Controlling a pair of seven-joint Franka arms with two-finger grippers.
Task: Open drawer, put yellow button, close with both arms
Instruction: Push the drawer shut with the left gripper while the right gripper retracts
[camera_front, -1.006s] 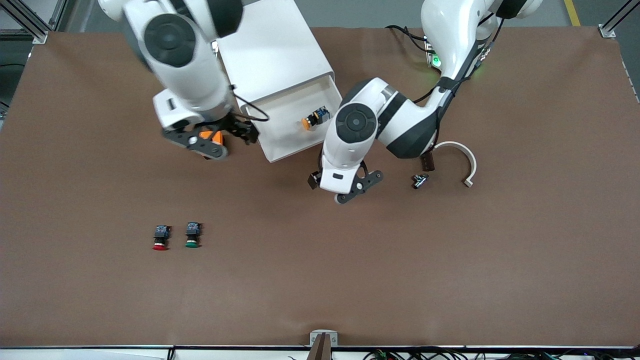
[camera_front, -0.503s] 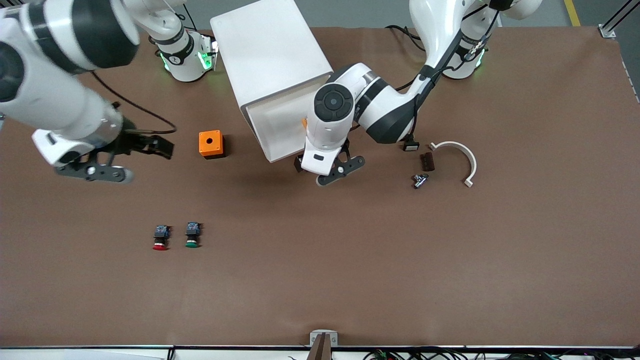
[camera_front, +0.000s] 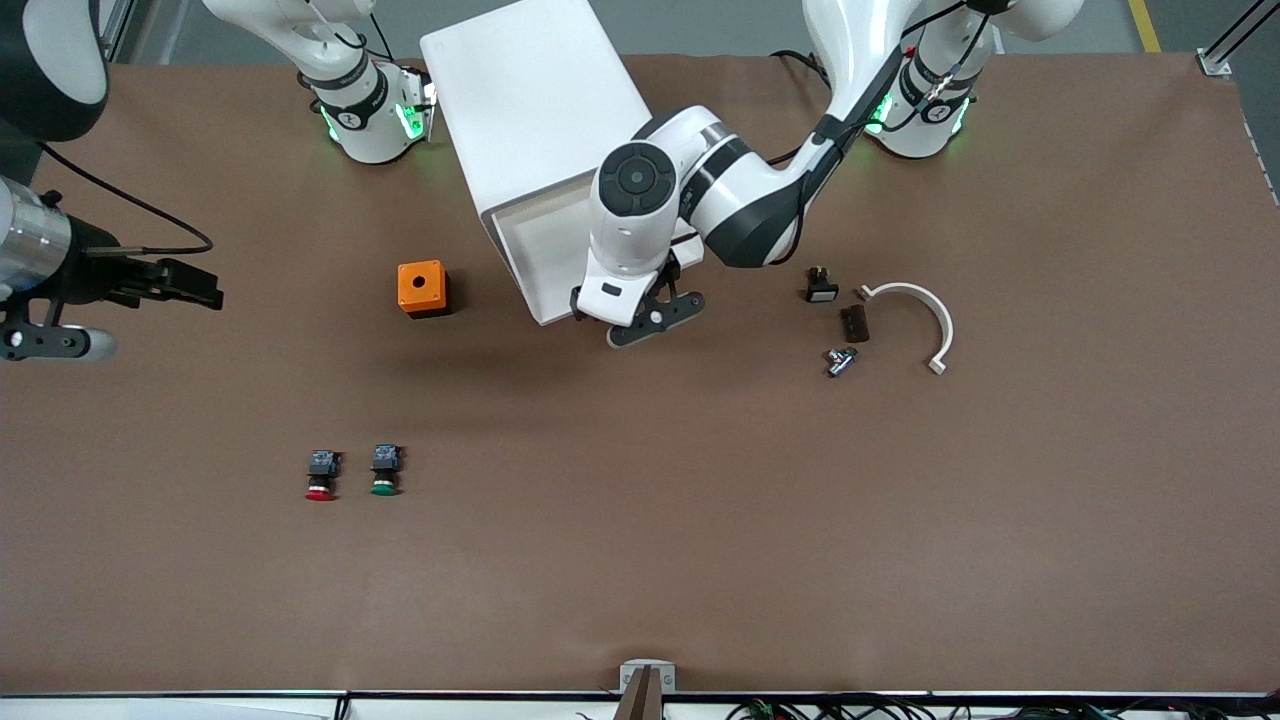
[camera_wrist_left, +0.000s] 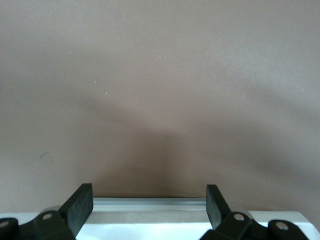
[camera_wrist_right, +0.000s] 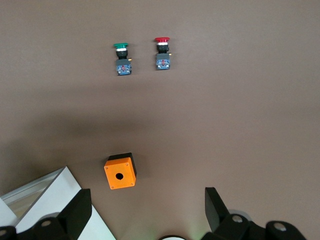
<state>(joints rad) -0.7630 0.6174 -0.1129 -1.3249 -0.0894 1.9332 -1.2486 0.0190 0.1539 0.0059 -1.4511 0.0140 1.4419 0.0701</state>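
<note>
Brown tabletop's where the top drawer (camera_front: 545, 262) is sitting pulled out, left gripper (camera_front: 640, 318) hanging spread-open right at its front edge, right gripper (camera_front: 60, 300) waiting spread-open well off, yellow button hidden.

Front view: high, looks down from across the table (camera_front: 700, 560), facing both bases. Left wrist view: close, aimed down past the drawer (camera_wrist_left: 150, 202) edge. Right wrist view: higher up. Shared with front: orange box (camera_front: 421, 288) (camera_wrist_right: 120, 173), red-capped button (camera_front: 320, 476) (camera_wrist_right: 162, 54), green-capped button (camera_front: 384, 471) (camera_wrist_right: 122, 59).
</note>
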